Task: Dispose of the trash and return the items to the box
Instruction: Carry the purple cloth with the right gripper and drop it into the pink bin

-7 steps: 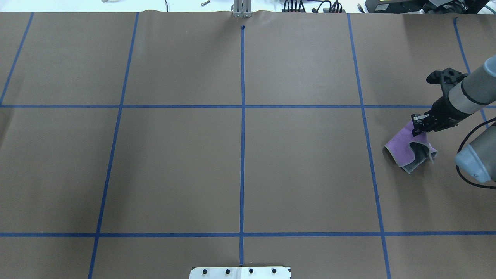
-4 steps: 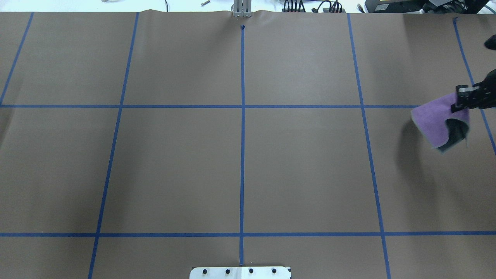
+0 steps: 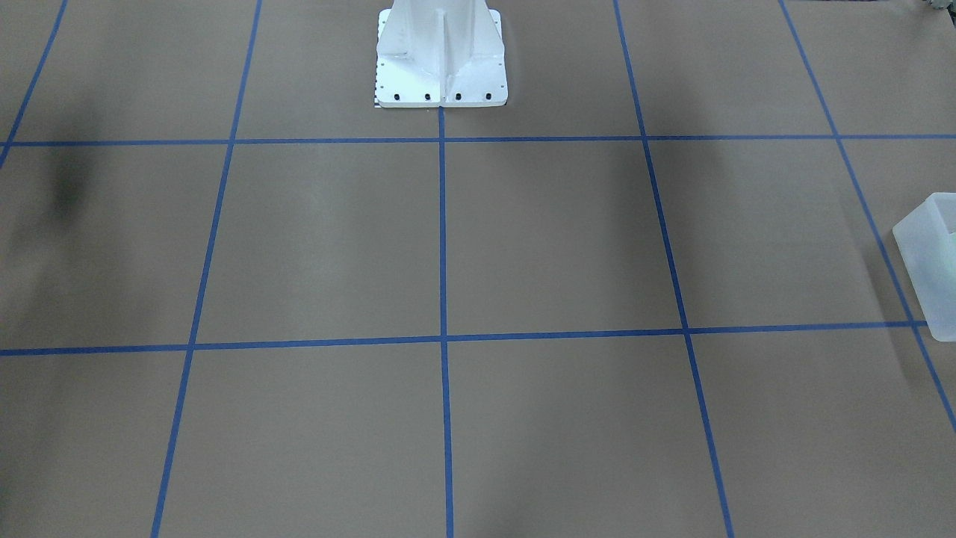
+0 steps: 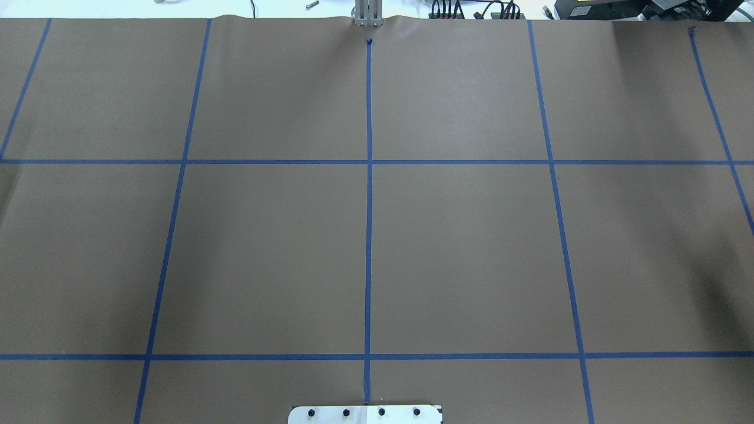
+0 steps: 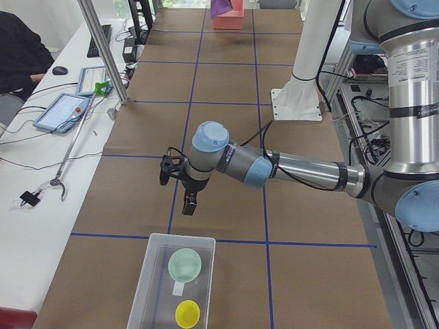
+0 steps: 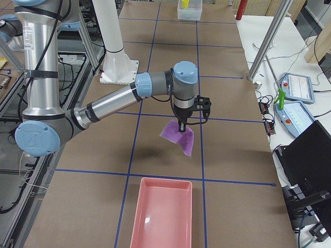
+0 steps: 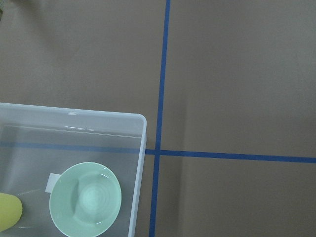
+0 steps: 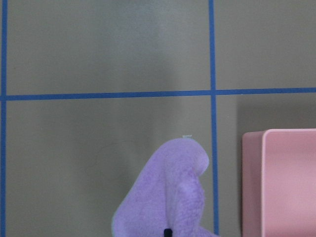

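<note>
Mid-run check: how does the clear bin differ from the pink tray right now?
The bin is translucent frosted white; the pink tray is opaque. The bin holds a mint-green bowl and a yellow cup; the pink tray's visible part shows nothing inside. The bin sits at the table's end on the robot's left, the pink tray at its right end. Both are rectangular, open-topped and flat on the brown table cover.

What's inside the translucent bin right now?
The translucent bin holds a mint-green bowl, upright, and a yellow cup beside it. The bin's near end runs out of every view, so anything there cannot be seen.
</note>
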You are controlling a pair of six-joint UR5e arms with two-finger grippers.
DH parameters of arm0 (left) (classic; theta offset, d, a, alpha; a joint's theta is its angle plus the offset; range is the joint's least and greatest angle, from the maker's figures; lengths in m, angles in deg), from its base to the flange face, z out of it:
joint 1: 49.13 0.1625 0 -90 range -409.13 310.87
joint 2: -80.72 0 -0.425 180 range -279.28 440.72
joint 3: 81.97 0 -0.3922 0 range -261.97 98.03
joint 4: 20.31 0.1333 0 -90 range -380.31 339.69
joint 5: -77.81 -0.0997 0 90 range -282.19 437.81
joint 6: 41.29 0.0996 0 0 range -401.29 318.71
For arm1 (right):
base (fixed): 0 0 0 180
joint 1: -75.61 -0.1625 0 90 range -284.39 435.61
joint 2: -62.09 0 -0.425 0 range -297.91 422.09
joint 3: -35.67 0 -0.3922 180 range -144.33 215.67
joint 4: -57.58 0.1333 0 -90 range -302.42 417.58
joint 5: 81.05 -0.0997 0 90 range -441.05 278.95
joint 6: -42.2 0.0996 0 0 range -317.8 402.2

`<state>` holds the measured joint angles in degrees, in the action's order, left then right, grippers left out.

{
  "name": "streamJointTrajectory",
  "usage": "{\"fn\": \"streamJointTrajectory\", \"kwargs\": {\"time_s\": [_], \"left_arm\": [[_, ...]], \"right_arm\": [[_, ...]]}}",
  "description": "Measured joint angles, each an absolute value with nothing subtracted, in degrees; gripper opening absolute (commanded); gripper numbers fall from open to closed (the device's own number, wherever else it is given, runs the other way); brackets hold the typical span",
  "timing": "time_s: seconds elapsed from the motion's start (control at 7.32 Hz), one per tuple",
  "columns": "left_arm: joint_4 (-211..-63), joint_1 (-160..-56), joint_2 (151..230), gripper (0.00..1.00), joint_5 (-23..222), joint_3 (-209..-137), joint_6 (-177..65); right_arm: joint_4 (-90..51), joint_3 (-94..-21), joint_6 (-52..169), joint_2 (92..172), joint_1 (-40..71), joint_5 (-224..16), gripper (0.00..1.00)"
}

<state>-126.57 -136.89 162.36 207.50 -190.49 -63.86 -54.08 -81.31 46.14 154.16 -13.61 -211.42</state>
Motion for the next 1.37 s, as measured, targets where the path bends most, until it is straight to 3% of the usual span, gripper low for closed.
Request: {"fn": "streamJointTrajectory", "kwargs": {"time_s": [0.41,0.82,0.96,1.09,1.23,1.37], "left_arm": [[-125.84,-135.78,162.15,0.98,208.73,-192.42,-66.75],[-125.88,-134.14,162.3,0.98,208.56,-192.41,-68.56],[-125.92,-133.82,162.3,0.98,208.41,-192.26,-69.1],[-125.94,-133.59,162.3,0.95,208.31,-191.98,-69.4],[-125.99,-133.3,162.37,0.81,208.26,-191.52,-69.53],[-126.13,-132.93,162.62,0.99,208.25,-190.98,-69.11]], "right_arm": [[-56.14,-73.57,27.43,157.87,-24.06,-207.46,0.0],[-50.46,-60.04,20.79,157.71,-26.83,-206.86,0.0],[-48.39,-56.61,20.56,156.74,-26.98,-206.99,0.28],[-47.29,-53.45,20.46,155.46,-27.01,-207.05,0.99],[-46.11,-51.41,20.42,154.76,-27.03,-207.07,1.0],[-43.77,-49.95,20.41,154.69,-27.04,-207.15,1.0]]}}
